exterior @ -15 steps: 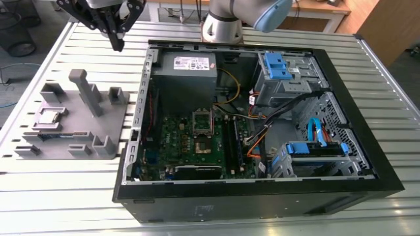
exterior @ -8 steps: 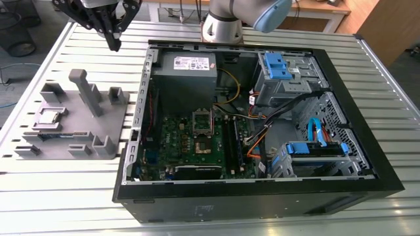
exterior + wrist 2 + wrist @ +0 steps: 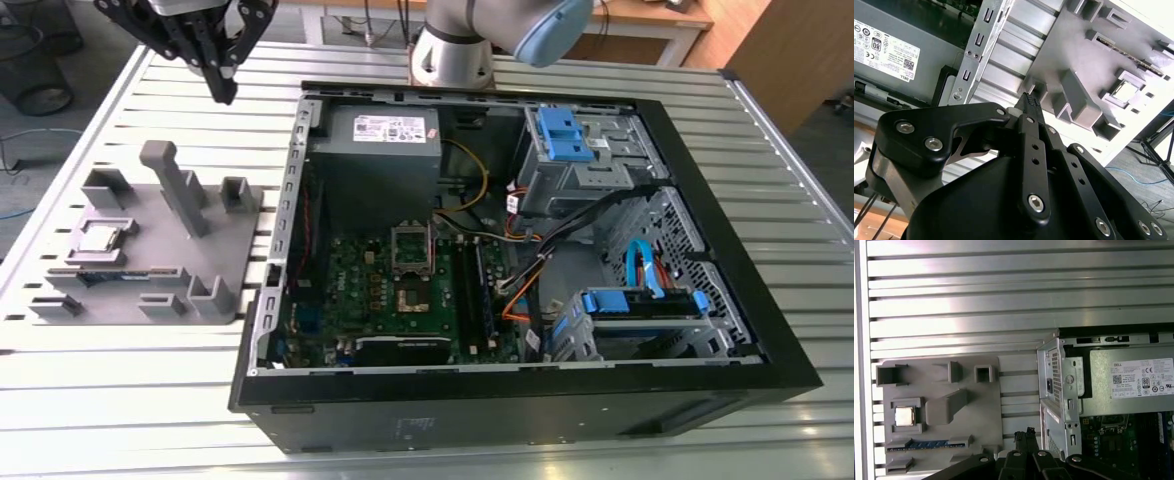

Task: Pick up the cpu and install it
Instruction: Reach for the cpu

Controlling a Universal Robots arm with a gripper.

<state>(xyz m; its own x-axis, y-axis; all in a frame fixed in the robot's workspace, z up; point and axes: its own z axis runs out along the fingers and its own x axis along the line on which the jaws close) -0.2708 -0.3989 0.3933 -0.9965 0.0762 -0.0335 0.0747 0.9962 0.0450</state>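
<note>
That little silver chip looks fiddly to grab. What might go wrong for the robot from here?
The cpu lies low in a pocket of the grey holder, beside a tall post; the gripper, hanging above the table, might bump them. Carrying it over, the chip might clip the case wall. Loose cables lie close to the motherboard and might snag.

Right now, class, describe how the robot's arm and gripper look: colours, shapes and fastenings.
The arm is a silver-grey tube with rounded joints, one closed by a light blue cap. The gripper is matt black. Its bulky rounded body carries flat bar linkages pinned with silvery hex-socket bolts, and these narrow to slim fingers with ribbed tips.
</note>
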